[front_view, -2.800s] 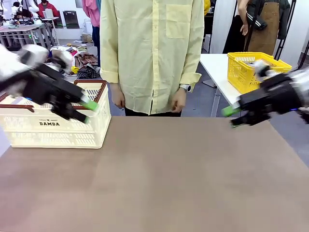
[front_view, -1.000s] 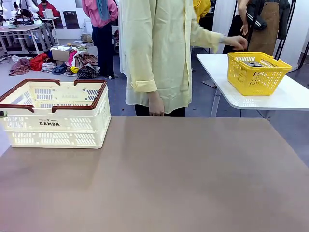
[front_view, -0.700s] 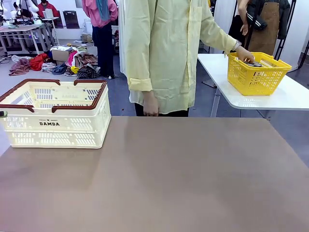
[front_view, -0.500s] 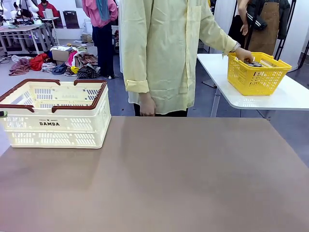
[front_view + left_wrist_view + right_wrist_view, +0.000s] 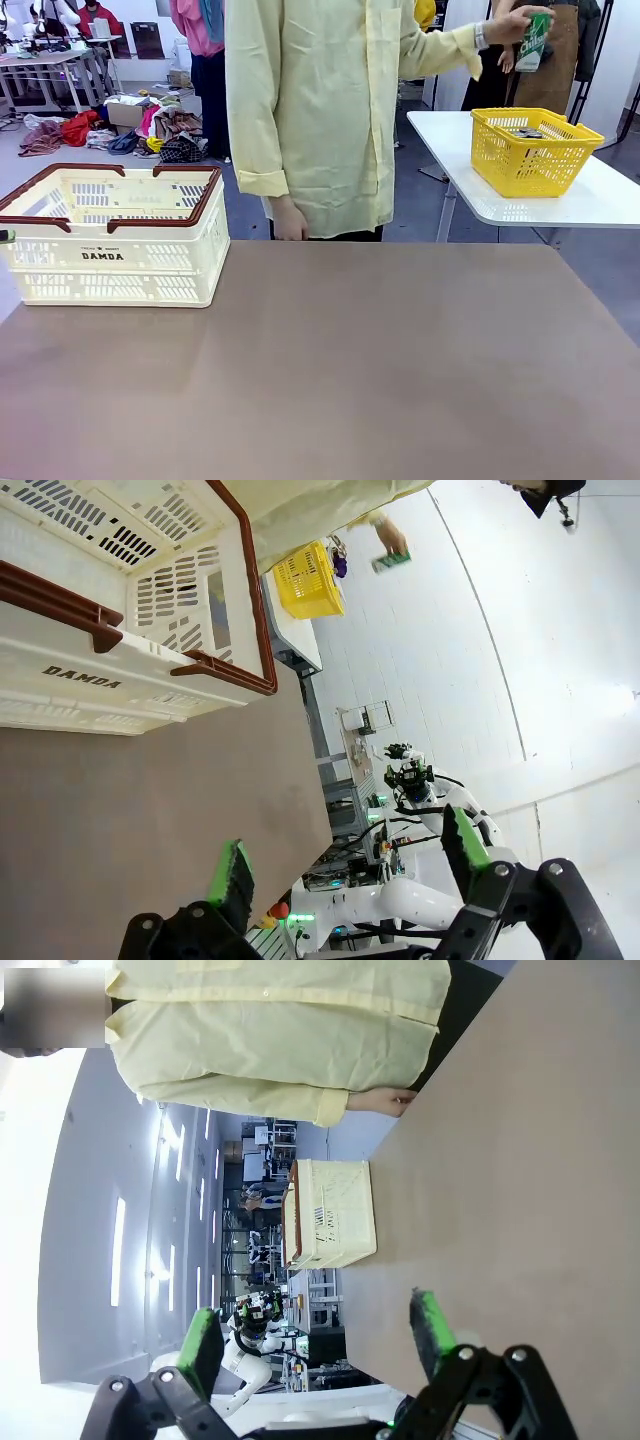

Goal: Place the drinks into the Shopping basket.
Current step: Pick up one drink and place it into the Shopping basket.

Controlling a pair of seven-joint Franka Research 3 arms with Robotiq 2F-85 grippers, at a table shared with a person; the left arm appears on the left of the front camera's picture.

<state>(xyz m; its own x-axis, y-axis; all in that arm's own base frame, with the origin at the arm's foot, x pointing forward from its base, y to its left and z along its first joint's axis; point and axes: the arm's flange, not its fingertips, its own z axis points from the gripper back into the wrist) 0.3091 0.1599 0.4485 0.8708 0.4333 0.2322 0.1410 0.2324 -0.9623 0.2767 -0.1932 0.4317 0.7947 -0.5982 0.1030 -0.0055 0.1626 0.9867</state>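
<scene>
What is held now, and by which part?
The person's hand holds a green can by its upper part. The left gripper and right gripper are open, empty.

**Front view:** fixed at the near edge of the tabletop (image 5: 380,370), facing the person (image 5: 320,110) across it. **Left wrist view:** rolled sideways, looking past the left hand (image 5: 347,850), close beside the Shopping basket (image 5: 60,695). **Right wrist view:** looking past the right hand (image 5: 316,1325), same basket distant.

Yellow basket (image 5: 520,160) on white table (image 5: 600,203)
</scene>
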